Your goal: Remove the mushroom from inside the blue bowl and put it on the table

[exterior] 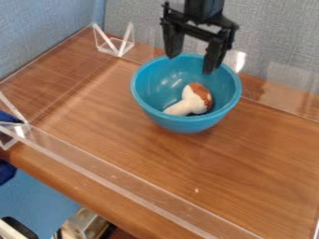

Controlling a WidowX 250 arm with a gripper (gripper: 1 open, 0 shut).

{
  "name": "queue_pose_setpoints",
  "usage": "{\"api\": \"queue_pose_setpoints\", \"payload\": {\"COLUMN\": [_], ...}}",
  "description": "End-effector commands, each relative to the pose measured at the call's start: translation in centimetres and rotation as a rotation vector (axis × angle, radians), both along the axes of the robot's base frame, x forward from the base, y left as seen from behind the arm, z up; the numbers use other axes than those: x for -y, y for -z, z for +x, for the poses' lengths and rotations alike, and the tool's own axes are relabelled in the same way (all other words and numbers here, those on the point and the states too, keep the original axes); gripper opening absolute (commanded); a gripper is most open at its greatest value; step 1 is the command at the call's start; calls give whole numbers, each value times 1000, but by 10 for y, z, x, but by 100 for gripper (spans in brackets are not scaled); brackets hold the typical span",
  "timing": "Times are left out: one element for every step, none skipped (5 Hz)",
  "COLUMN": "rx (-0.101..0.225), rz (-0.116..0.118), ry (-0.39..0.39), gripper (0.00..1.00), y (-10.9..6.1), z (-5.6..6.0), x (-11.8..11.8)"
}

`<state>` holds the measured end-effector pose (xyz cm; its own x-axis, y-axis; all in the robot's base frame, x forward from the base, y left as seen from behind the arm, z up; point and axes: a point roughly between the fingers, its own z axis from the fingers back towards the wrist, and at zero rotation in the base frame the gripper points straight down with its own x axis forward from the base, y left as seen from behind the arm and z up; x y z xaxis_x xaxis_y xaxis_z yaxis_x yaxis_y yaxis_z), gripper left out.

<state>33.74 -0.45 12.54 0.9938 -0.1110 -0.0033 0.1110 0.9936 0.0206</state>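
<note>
The mushroom (pixel 193 99) lies on its side inside the blue bowl (pixel 156 98), cream stem toward the camera, reddish-brown cap behind it. The bowl sits on the wood-grain worktop (pixel 112 121). Above its far rim hangs the black gripper (pixel 199 58), jaws spread wide apart and grasping nothing.
</note>
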Motion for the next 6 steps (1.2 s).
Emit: {"api": "queue_pose_setpoints", "payload": {"rx": [15,-1,-15,-29,-35,-19], "rz": [12,21,28,38,42,39], "ry": [-15,50,110,144,176,110], "gripper": [100,100,100,100,0,0], "y": [2,21,38,57,72,66], "z": [3,10,16,14,12,12], "x": [-8,5,18,10,1,4]}}
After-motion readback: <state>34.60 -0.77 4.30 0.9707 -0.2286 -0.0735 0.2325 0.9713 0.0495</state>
